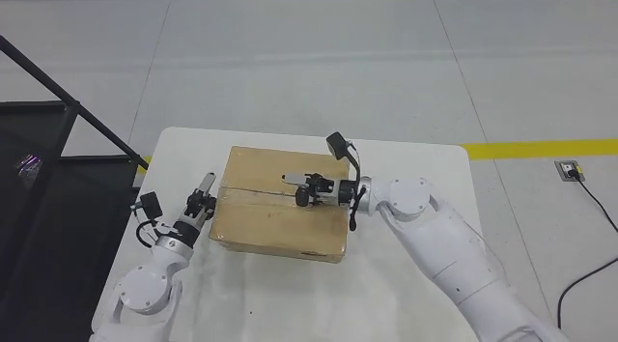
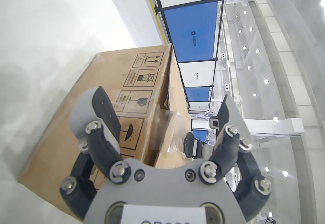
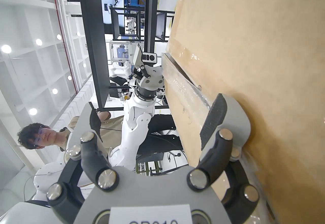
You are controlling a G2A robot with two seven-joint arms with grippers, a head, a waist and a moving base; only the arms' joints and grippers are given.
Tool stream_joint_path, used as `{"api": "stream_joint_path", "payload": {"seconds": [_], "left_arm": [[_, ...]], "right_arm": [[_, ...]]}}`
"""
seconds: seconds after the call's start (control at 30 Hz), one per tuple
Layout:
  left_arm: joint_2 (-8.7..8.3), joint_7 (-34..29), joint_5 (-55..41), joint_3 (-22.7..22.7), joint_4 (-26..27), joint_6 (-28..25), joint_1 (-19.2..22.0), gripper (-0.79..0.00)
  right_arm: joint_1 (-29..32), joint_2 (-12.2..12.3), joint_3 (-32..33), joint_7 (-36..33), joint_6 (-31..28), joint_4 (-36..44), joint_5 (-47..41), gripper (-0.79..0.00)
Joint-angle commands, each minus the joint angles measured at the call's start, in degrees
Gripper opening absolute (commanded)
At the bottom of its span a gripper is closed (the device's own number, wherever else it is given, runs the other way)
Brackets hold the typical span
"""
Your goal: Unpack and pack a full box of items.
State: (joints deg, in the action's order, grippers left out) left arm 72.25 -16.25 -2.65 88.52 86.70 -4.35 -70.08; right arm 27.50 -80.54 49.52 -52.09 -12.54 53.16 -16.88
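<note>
One rect. cardboard box (image 1: pixel 275 228), glossy clear tape (image 3: pixel 181 86)

The box (image 1: pixel 280 209) sits mid-counter (image 1: pixel 415 163), left end effector (image 1: pixel 202 197) at its left edge, right end effector (image 1: pixel 295 188) over its top.

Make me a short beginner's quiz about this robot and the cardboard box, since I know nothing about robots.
1. True or false: the top flaps of the brown cardboard box on the white table are closed.
2. The right gripper is: A) over the box's taped top seam; B) down on the bare table; C) deep inside the box.
3. Fill in: the left gripper, at the box's side edge, is ___ (open or shut).

Key: 1 true; 2 A; 3 open.
</note>
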Motion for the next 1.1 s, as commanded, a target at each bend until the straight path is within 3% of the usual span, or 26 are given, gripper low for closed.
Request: {"api": "stream_joint_path", "payload": {"seconds": [0.0,0.67,1.07], "left_arm": [[0.06,-0.8,-1.0,-0.5,0.1,0.3,-0.1,0.000],[0.27,-2.1,-4.1,-2.9,2.3,0.2,-1.8,0.000],[-0.03,-0.9,-7.6,0.6,2.3,-0.1,-2.9,0.000]], "right_arm": [[-0.7,-0.4,-0.6,-0.2,-0.2,-1.0,-0.3,0.000],[-6.3,-5.8,-6.5,-2.2,-2.9,-8.9,-3.5,0.000],[-10.5,-11.4,-11.6,-0.4,-3.5,-16.3,-5.1,0.000]]}}
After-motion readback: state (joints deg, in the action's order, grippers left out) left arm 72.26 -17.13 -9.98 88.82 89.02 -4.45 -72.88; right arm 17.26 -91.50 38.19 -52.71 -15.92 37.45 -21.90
